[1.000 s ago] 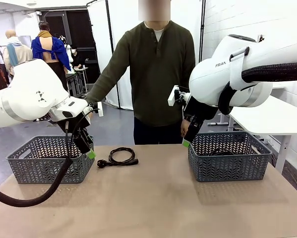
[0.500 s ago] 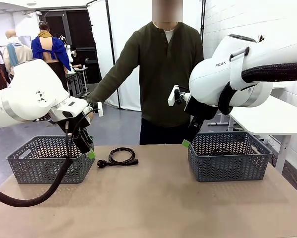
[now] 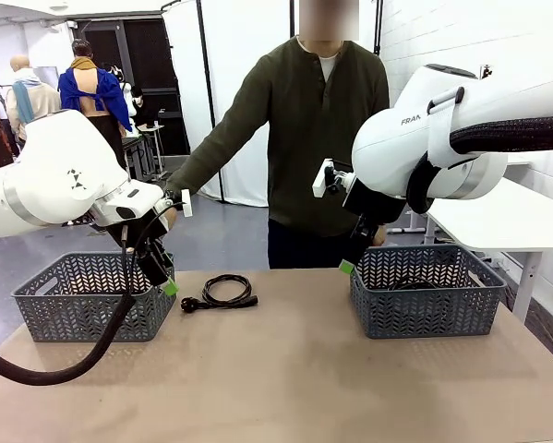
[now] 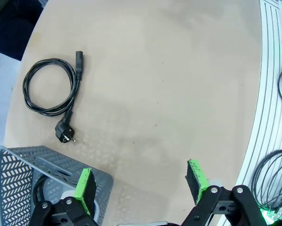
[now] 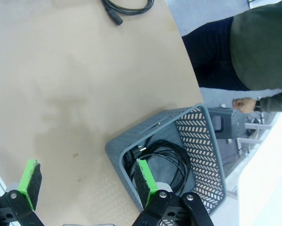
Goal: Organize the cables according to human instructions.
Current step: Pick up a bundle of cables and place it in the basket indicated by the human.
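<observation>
left tool (image 4: pixel 141 181) spread, holding nothing, unmoved, above left basket's (image 3: pixel 36 305) corner | right tool (image 5: pixel 86 181) spread, holding nothing, unmoved | loose cable (image 3: pixel 222 292) on desk (image 3: pixel 285 378) just right of left tool, unchanged | coiled cables (image 5: pixel 162 157) in right basket (image 3: pixel 424 314) under right tool | person (image 3: pixel 318 138) has shifted rightward

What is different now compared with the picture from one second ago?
The person has shifted toward the picture's right. The left gripper, right gripper, coiled cable and both baskets stayed as they were.
</observation>
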Controlling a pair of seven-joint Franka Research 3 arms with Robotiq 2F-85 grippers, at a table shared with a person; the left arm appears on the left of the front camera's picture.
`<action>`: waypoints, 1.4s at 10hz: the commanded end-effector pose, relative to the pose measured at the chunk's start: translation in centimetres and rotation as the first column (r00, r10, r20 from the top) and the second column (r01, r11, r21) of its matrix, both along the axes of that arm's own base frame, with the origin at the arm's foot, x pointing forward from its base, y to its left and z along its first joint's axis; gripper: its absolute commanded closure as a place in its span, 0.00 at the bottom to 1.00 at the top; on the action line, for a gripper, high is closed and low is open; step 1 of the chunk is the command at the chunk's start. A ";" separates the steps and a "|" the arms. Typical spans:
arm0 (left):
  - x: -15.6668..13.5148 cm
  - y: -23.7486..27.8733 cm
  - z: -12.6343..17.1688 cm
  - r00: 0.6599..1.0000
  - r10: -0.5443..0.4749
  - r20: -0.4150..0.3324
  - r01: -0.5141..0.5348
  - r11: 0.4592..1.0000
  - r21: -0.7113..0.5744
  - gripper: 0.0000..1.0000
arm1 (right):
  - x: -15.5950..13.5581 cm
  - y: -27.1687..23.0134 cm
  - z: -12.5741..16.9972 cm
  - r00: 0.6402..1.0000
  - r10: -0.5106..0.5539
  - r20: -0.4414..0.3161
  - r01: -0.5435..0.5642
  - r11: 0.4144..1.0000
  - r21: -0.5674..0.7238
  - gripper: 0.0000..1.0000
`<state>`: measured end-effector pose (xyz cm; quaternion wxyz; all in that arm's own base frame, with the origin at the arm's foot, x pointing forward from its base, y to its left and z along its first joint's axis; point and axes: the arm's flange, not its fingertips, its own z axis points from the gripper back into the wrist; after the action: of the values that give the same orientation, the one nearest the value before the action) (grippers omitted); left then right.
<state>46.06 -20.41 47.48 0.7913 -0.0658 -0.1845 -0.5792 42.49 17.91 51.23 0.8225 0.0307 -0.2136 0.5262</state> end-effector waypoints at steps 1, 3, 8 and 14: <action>0.0 0.0 0.0 1.000 -0.004 0.004 0.004 1.000 0.011 0.00 | 0.0 0.0 -0.1 1.000 -0.004 -0.001 0.004 1.000 -0.002 0.00; 0.0 0.0 0.0 1.000 -0.004 0.004 0.004 1.000 0.011 0.00 | 0.0 0.0 -0.1 1.000 -0.004 -0.001 0.004 1.000 -0.002 0.00; 0.9 -0.5 0.8 0.998 -0.061 0.017 0.059 0.994 0.088 0.00 | 0.0 0.0 -0.1 1.000 -0.004 -0.001 0.004 1.000 -0.002 0.00; 6.1 -4.1 0.4 0.964 -0.250 -0.090 0.261 0.953 0.151 0.00 | 0.0 0.0 -0.1 1.000 -0.004 -0.001 0.004 1.000 -0.002 0.00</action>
<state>50.59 -24.27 47.60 0.7309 -0.0407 -0.1159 -0.6714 42.49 17.90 51.25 0.8226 0.0307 -0.2137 0.5261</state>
